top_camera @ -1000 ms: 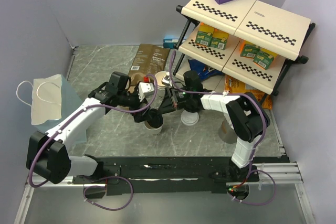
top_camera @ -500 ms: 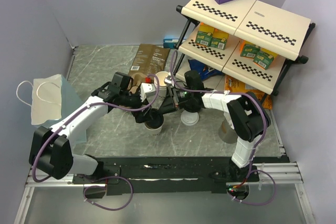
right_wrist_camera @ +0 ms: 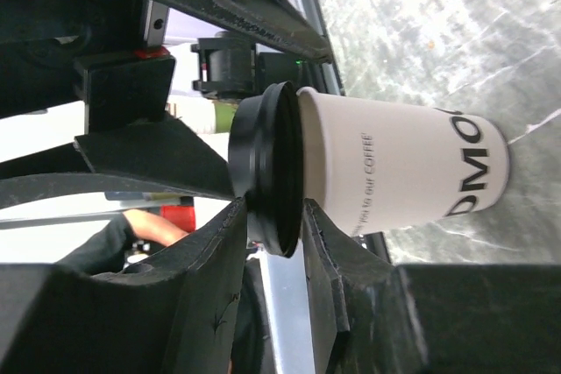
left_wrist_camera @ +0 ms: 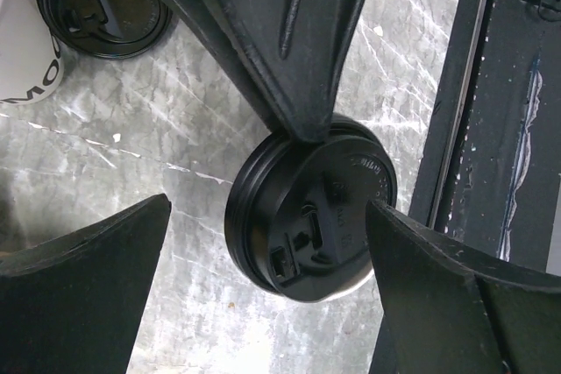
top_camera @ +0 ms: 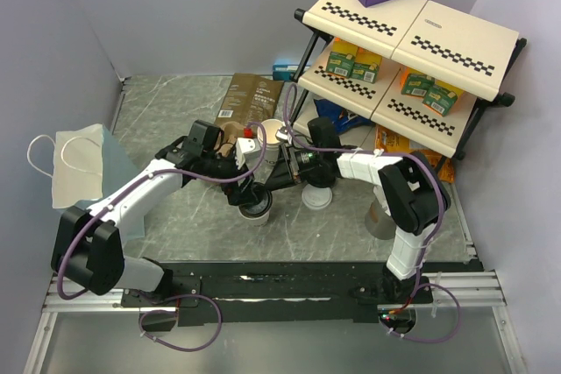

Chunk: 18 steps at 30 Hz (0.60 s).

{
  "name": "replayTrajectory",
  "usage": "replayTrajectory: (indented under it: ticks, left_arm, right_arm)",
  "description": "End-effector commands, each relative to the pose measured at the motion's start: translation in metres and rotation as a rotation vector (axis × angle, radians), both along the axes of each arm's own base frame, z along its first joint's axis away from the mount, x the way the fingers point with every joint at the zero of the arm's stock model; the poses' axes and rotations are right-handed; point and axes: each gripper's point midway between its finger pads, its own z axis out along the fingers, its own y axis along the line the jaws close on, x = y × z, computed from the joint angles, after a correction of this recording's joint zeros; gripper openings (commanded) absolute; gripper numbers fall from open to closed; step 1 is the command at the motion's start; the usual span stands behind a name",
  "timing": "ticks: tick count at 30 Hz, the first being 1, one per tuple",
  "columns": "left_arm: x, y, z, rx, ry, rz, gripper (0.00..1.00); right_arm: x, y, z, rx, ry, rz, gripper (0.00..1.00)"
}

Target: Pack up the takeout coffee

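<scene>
Takeout coffee (top_camera: 256, 208) upright on the grey table (top_camera: 175, 111), near centre, left gripper (left_wrist_camera: 267, 216) spread wide above its black lid (left_wrist_camera: 311, 208), right gripper (right_wrist_camera: 273, 216) straddling the lid's rim, whether clamped or released cannot be told

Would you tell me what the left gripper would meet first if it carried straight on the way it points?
The left gripper would most likely meet the black lid of the takeout coffee first; depth is unclear.

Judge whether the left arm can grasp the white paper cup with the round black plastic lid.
Probably yes: the left gripper brackets the cup, jaws wide open, though the right gripper flanking its rim crowds one side.
</scene>
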Motion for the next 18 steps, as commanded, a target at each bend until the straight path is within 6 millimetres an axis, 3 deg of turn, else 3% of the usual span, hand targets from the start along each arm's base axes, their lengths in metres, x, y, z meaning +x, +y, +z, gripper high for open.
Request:
replayTrajectory:
  ticks: [1, 18]
  left_arm:
    - [0.002, -0.011, 0.014, -0.056, -0.017, -0.030, 1.00]
    - [-0.003, -0.013, 0.008, -0.060, 0.024, -0.035, 0.99]
  right_arm:
    - [0.009, 0.001, 0.000, -0.018, -0.049, -0.011, 0.40]
    - [0.011, -0.002, -0.013, -0.062, -0.055, -0.012, 0.41]
